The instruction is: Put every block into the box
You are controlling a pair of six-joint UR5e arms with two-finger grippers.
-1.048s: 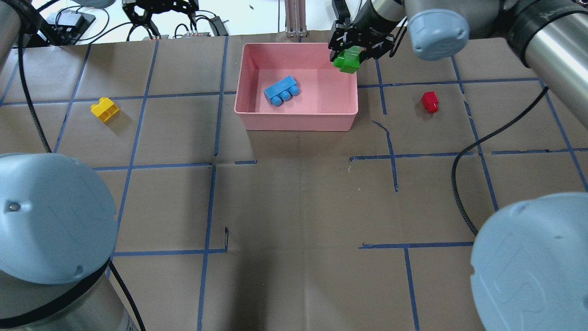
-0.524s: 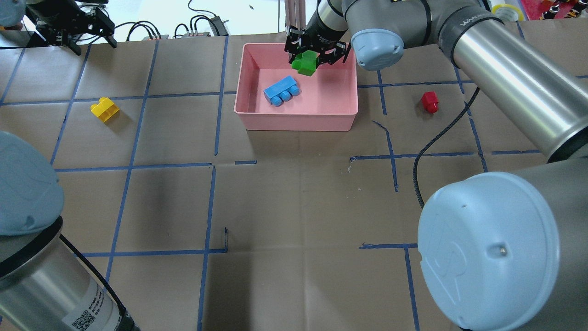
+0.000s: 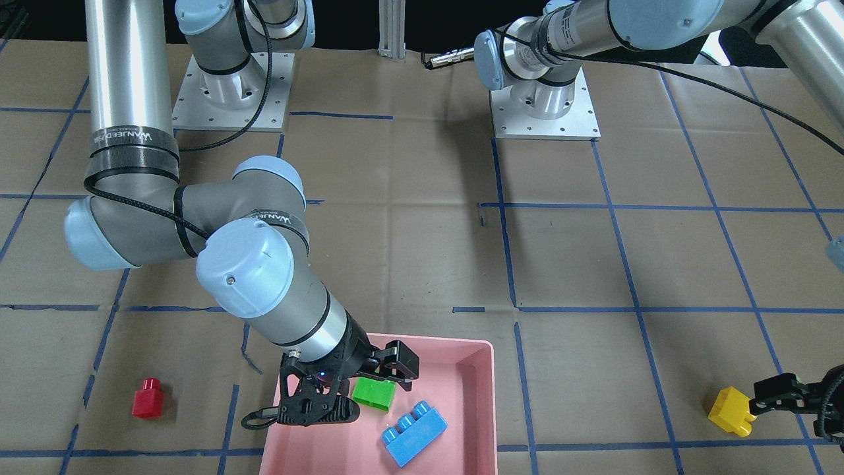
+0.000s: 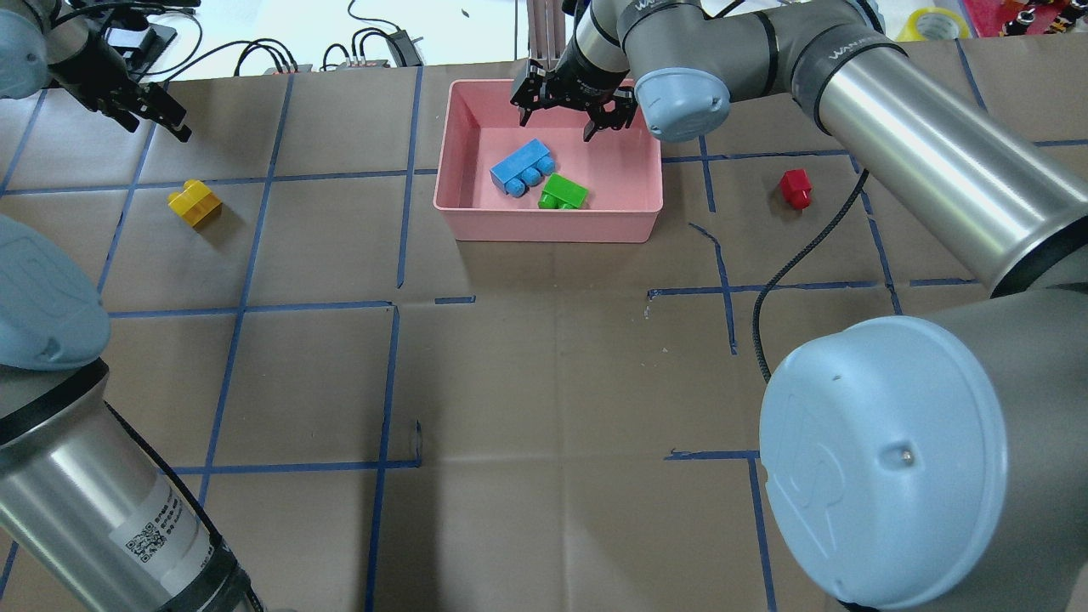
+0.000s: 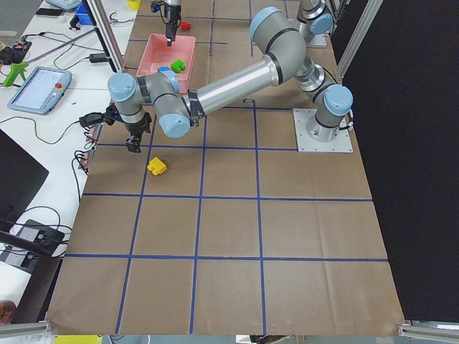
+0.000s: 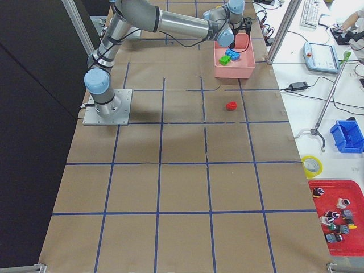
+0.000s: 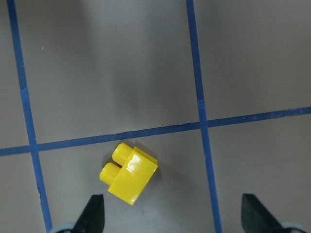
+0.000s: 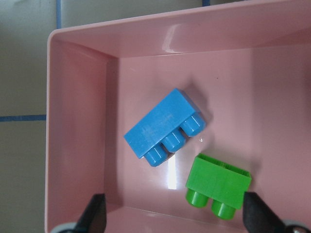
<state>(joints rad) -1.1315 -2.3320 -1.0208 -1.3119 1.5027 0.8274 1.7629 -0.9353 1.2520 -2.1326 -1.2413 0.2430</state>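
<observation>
Green block (image 4: 563,192) has dropped: half a second ago it was clamped in the right gripper (image 4: 568,115) over the far side of the box (image 4: 544,225), now it lies on the box floor and the jaws are spread wide with nothing between them, hanging above the far wall. That makes two of four in, by my count. The green one sits on its side, its two studs pointing at the near wall, just beside the blue block (image 4: 521,167); the right wrist view shows a thin gap between them, so not touching. Blue is also on its side, three studs showing, roughly mid-box. Both look settled and well inside the rim. The left arm has meanwhile swung in toward the yellow block (image 7: 129,173): the left gripper (image 7: 173,216) is fully open and empty, above the table, with yellow lying off-centre toward one fingertip, tilted against the tape grid. I'd expect it to need a centring correction and a wrist turn before descent. The red block (image 4: 796,187) is out on the paper, well apart from the box, on the right arm's side.
</observation>
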